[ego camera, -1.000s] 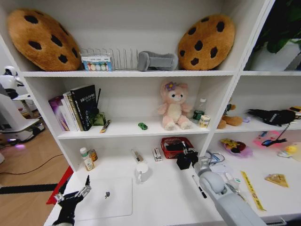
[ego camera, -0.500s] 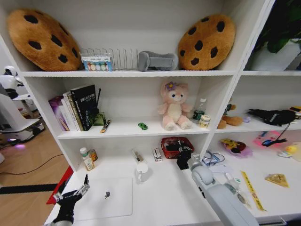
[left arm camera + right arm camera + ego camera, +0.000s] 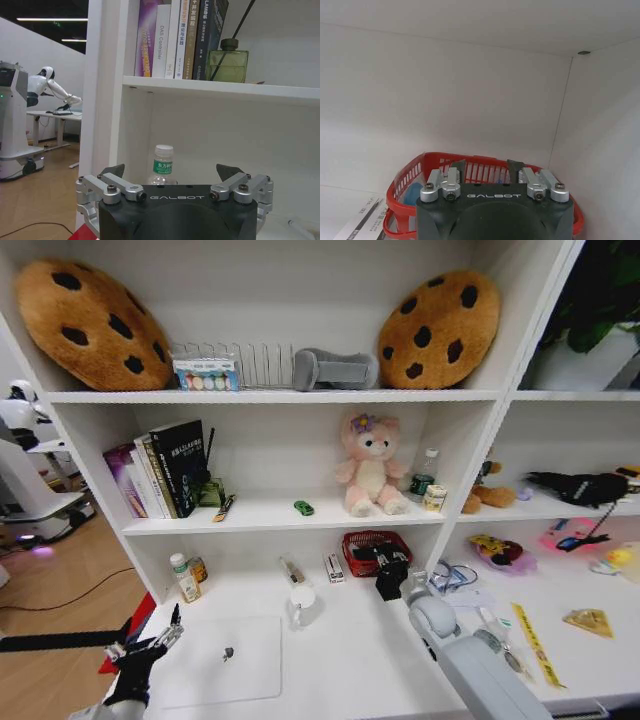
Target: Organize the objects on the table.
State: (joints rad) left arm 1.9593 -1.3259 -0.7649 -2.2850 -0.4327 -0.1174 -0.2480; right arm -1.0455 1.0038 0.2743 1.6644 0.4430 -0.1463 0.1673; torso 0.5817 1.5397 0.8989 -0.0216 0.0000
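A: Start at the front edge of the long white desk (image 3: 350,660). What's nearest?

B: The left gripper (image 3: 143,645), hanging just off the front left corner with its fingers spread apart and nothing between them. Beside it, flat on the worktop near that corner, lies the slim silver-white laptop (image 3: 222,660), lid closed.

A: And the right arm?

B: It reaches across the middle of the desk to the red plastic mesh basket (image 3: 372,549) at the back edge, under the lower shelf. In the right wrist view the right gripper (image 3: 488,167) is just in front of the basket's rim, fingers a little apart and empty.

A: So the step in hand is something at the basket?

B: That's my guess: either picking from it or lining up to drop into it. To do it well, I'd keep the wrist level, come in over the rim rather than against it, and watch the low shelf overhead.

A: Other loose things?

B: A black pen (image 3: 421,634) lies by the right forearm, mid-desk. Toward the back left corner stands the small white green-labelled bottle (image 3: 183,578); the left wrist view looks straight at it (image 3: 163,165). Farthest, on the shelf above, a tiny green toy car (image 3: 303,508) sits beside the pink plush bear (image 3: 370,465).
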